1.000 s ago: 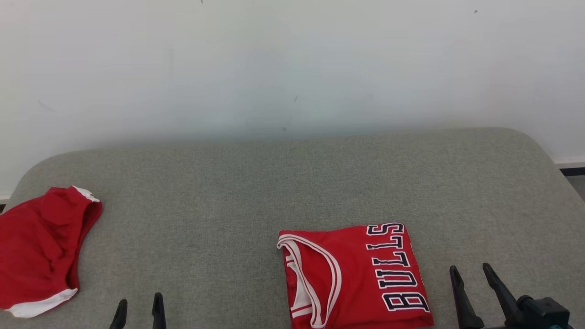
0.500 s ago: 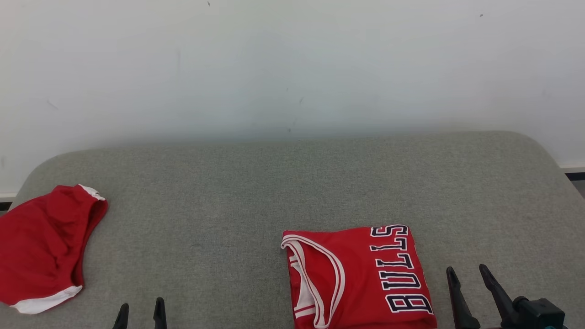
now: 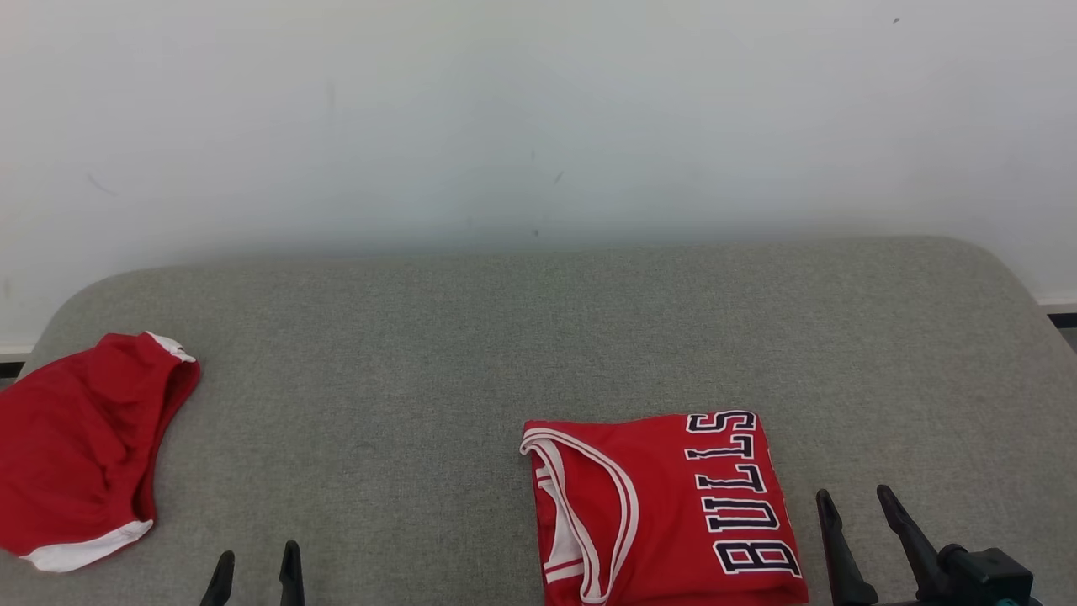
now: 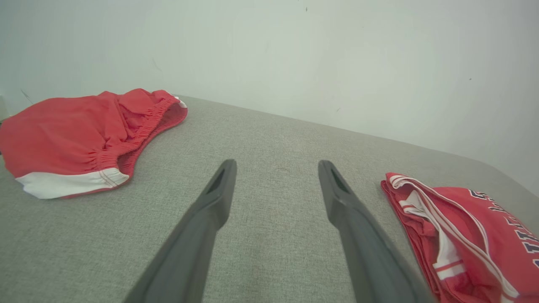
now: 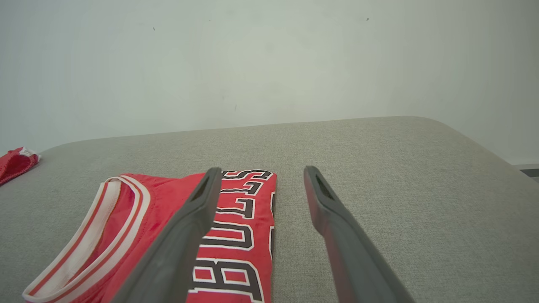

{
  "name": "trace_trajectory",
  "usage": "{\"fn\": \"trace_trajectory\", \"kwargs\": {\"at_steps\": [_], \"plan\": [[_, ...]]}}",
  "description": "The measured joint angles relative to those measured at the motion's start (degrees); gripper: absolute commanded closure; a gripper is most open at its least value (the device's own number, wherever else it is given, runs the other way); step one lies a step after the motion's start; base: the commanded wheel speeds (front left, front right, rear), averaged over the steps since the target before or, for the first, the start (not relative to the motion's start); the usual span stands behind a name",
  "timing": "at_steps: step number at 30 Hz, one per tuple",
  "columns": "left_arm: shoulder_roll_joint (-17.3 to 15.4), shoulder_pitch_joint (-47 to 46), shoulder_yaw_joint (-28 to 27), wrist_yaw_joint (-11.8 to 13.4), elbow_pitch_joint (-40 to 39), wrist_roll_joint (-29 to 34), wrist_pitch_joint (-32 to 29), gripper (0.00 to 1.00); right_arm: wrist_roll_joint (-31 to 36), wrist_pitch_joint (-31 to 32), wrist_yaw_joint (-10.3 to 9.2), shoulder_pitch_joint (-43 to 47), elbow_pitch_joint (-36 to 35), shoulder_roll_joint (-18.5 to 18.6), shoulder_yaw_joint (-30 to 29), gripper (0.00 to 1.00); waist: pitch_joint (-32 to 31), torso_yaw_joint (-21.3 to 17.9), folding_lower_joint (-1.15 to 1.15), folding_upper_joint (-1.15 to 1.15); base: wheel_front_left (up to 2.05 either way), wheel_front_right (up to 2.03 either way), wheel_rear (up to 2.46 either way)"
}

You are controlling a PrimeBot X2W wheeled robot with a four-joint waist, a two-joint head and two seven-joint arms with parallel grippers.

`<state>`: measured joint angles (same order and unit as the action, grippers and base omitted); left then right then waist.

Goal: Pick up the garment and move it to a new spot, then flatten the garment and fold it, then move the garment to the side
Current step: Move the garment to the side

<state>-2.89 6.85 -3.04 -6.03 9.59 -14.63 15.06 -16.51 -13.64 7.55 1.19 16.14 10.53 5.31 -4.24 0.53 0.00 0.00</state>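
A folded red jersey with white trim and dark "BULLS" lettering lies flat on the grey cushion near its front edge, right of centre. The jersey lies at the right of the left wrist view and the jersey at the lower left of the right wrist view. Crumpled red shorts with a white hem lie at the far left. My left gripper is open and holds nothing, between the two garments. My right gripper is open just right of the jersey, its left finger over the lettering in its own view.
The grey cushion has rounded back corners and stands against a plain white wall. The shorts sit close to the cushion's left edge. Bare fabric stretches behind the jersey and to its right.
The whole picture has shifted slightly right, so the camera has moved. The right gripper stands a little nearer the jersey's right edge. Both garments lie as before.
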Motion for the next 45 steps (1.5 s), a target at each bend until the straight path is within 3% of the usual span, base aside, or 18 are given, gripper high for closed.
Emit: {"fn": "trace_trajectory", "kwargs": {"at_steps": [12,20,26,39,41,45], "plan": [[0.0,-1.0,-0.4,-0.5,0.8,0.0,0.0,0.00,-0.5,2.4,0.00,-2.9,1.0,1.0,1.1,0.00,0.3,0.2,0.00,0.00,0.00,0.00,0.00],[0.0,-2.6,0.6,-0.6,0.5,-1.2,0.0,0.00,-5.5,21.1,0.00,-14.3,7.2,3.6,1.8,0.00,1.6,1.0,0.01,0.00,0.00,0.00,0.00],[0.0,-2.9,3.4,0.3,-0.9,-2.1,0.0,0.00,-7.7,38.4,0.00,-17.9,15.6,2.5,-1.0,0.00,2.7,3.9,0.01,0.00,0.00,0.00,0.00],[0.0,-4.8,5.3,0.9,-2.2,-2.5,0.0,0.00,-1.9,51.2,-0.02,-22.0,21.1,0.8,-7.2,0.00,7.7,8.5,0.01,0.00,0.00,0.00,0.00],[0.0,-5.3,5.7,1.0,-2.3,-2.6,0.0,0.00,-1.4,52.4,-0.21,-22.6,20.2,1.2,-6.0,1.00,8.6,8.9,0.00,0.00,0.00,0.00,0.00],[0.0,-6.3,6.7,1.4,-3.3,-2.9,0.0,0.00,-1.5,54.6,-0.25,-23.8,17.8,2.3,-1.4,1.00,10.2,9.2,0.00,0.00,0.00,0.00,0.00]]}}
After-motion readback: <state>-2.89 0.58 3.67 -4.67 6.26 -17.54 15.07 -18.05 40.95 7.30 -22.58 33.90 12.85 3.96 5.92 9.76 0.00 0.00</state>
